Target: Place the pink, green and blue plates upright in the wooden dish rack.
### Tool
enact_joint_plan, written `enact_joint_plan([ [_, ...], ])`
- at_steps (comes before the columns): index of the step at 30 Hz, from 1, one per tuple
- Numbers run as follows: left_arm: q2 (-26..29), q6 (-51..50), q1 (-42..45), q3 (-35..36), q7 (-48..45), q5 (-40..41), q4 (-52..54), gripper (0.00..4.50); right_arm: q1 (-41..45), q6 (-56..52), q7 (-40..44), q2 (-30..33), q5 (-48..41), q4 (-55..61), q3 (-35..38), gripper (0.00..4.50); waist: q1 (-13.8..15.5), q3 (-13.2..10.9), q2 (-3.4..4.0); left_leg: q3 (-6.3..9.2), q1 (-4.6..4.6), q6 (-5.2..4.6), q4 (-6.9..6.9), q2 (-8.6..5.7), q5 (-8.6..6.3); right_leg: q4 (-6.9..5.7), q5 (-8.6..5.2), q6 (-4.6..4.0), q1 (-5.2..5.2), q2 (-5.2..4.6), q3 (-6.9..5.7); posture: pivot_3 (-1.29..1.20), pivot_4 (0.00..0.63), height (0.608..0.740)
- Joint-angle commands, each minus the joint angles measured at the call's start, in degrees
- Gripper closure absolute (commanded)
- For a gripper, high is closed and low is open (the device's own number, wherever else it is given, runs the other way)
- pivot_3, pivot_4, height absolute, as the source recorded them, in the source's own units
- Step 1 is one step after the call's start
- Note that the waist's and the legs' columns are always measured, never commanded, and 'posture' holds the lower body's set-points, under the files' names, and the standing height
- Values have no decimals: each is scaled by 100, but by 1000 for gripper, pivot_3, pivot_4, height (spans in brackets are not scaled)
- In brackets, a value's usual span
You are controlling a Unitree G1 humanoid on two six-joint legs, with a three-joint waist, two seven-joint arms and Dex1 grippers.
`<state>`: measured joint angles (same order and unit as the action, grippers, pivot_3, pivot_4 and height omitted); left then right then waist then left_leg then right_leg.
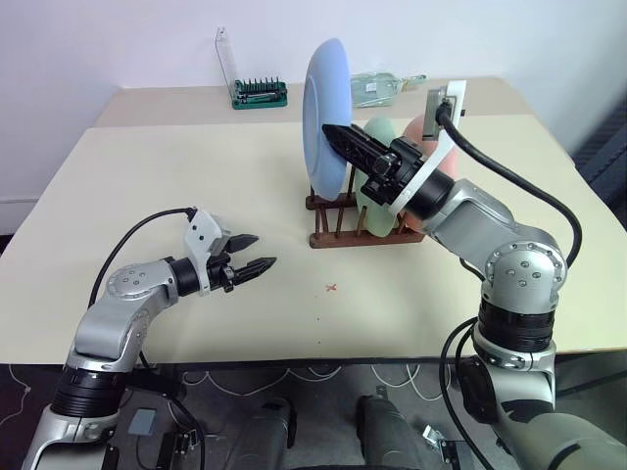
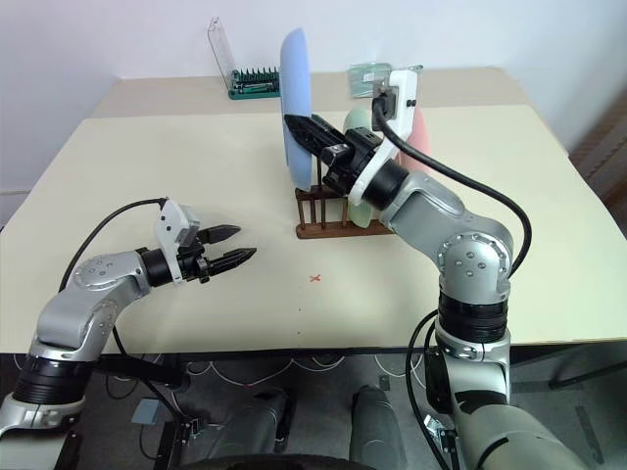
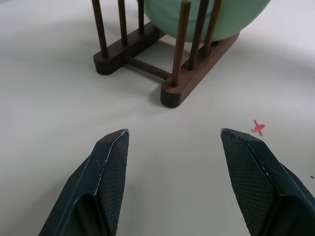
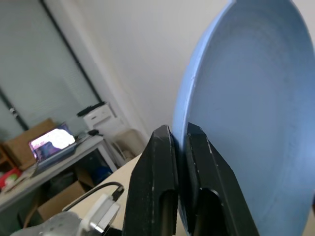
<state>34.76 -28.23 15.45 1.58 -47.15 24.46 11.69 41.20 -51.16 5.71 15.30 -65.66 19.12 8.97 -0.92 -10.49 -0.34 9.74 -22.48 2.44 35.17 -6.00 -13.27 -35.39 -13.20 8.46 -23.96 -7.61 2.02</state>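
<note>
**A:** What sits at centre frame?

**B:** The right tool (image 1: 338,137), its two black fingers pinched on the rim of the blue plate (image 1: 325,117), holds that plate on edge in the upper middle of the picture, above the left end of the wooden dish rack (image 1: 338,221). In the right wrist view the fingers (image 4: 156,187) clamp the rim from both sides.

**A:** And the rack itself?

**B:** It stands on the pale surface (image 1: 196,186), just right of centre. The green plate (image 1: 377,201) is upright between its pegs, and the pink plate (image 1: 431,147) stands to the right of it, mostly hidden by the arm. The left wrist view shows the green plate (image 3: 206,19) seated between the dark pegs.

**A:** The other arm?

**B:** The left tool (image 1: 257,253) hangs over the surface in the lower left, jaws spread wide and holding nothing, pointing toward the rack. A small red cross mark (image 1: 331,288) lies on the surface between them.

**A:** Background?

**B:** A green tool holder (image 1: 259,93) at upper left of centre, a clear glass bottle (image 1: 377,88) lying beside it.
</note>
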Motion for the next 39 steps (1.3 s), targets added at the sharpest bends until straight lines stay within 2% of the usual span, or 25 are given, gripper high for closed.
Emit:
enact_joint_plan([
  [1, 12, 34, 30, 124, 43, 62, 231, 1448, 82, -149, -212, 33, -133, -70, 84, 4454, -17, 0, 0, -1, 0, 0, 0, 0, 0, 0, 0, 0, 0, 1, 0, 0, 150, 740],
  [11, 9, 1, 31, 105, 65, 71, 269, 1448, 54, -528, -720, -158, -209, -368, 59, 4454, -20, 0, 0, -3, 0, 0, -3, 2, 0, -6, 0, 0, -6, 2, 1, 0, 150, 740],
  [14, -14, 3, 43, 82, 76, 73, 266, 1448, 84, -543, -739, -156, -172, -378, 75, 3436, -20, 0, 0, -3, 0, 0, -3, 1, 0, -6, 0, 0, -6, 2, 1, 0, 150, 740],
  [18, -33, -7, 49, 56, 84, 77, 275, 1448, 195, -507, -537, 68, 124, -216, -57, 1526, -20, 0, 0, -3, 0, 0, -2, 1, 0, -6, 0, 0, -6, 2, 1, 0, 150, 740],
  [26, -70, -14, 41, 29, 96, 76, 290, 1448, 339, -568, -138, 638, 459, 104, -229, 1526, -20, 0, 0, -5, -1, 0, -2, 2, 0, -5, 0, 0, -6, 2, 0, 0, 150, 740],
  [31, -121, 3, -19, 22, 121, 61, 314, 1448, 253, -333, 956, 1964, 640, 1051, 101, 1526, 36, -3, 0, -4, -12, -1, 0, -1, 0, 4, -1, 1, -6, -1, 0, 0, 150, 740],
  [34, -121, 32, -36, 37, 110, 50, 262, 1448, -351, 10, 1707, 2622, 651, 1348, 648, 1526, 33, 3, -13, 0, -15, -5, 0, -1, -3, 20, -2, 4, 2, 0, -7, 0, 150, 740],
  [37, -79, 129, -44, 90, 72, -10, 50, 1448, -2064, 469, 2735, 3324, 1239, 1254, 1651, 1526, 59, 6, -27, 0, -11, -9, 2, -1, -5, 28, -3, 6, 18, -1, -13, 0, 150, 740],
  [39, -70, 170, -47, 137, 57, -8, -82, 1448, -3138, 804, 3275, 3554, 1676, 1058, 2078, 1526, 111, 5, -29, -4, -3, -12, 7, -3, -7, 33, -3, 6, 29, -5, -14, 0, 150, 740],
])
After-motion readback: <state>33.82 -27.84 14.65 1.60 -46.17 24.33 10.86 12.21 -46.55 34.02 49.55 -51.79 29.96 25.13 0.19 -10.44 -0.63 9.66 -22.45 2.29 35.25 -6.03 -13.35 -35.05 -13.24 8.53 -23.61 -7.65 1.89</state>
